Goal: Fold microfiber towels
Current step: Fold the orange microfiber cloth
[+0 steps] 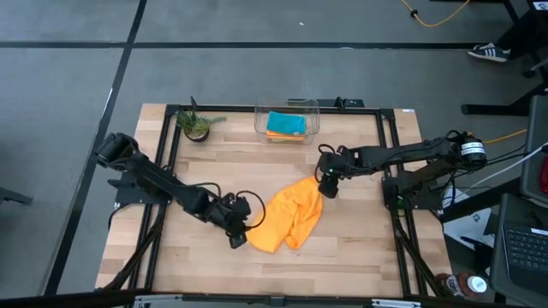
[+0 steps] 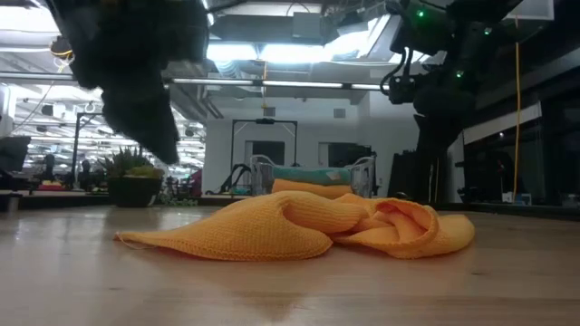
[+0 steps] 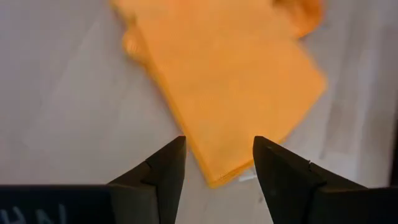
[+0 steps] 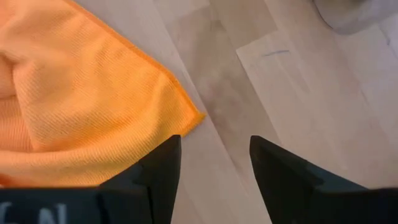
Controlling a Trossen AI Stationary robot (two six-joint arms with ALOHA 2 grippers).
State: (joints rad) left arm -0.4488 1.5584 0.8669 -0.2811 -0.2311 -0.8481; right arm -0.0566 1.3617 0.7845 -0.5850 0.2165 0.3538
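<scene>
On the counter [image 1: 360, 257], mid-way between my two arms, the orange towel [image 1: 291, 216] lies crumpled and loosely half-folded, with nothing gripping it. My left gripper [image 3: 219, 165] hovers just off the towel's near left corner with its jaws apart and empty, the corner showing between its fingers, while my right gripper [image 4: 215, 163] sits at the towel's far right corner, jaws likewise parted and holding nothing, the corner just beside its fingers. Toward the back edge, the clear bin [image 1: 287, 108] holds a teal towel [image 1: 286, 122] on top of another orange one [image 1: 282, 135], and a small potted plant [image 1: 196, 125] stands to its left.
</scene>
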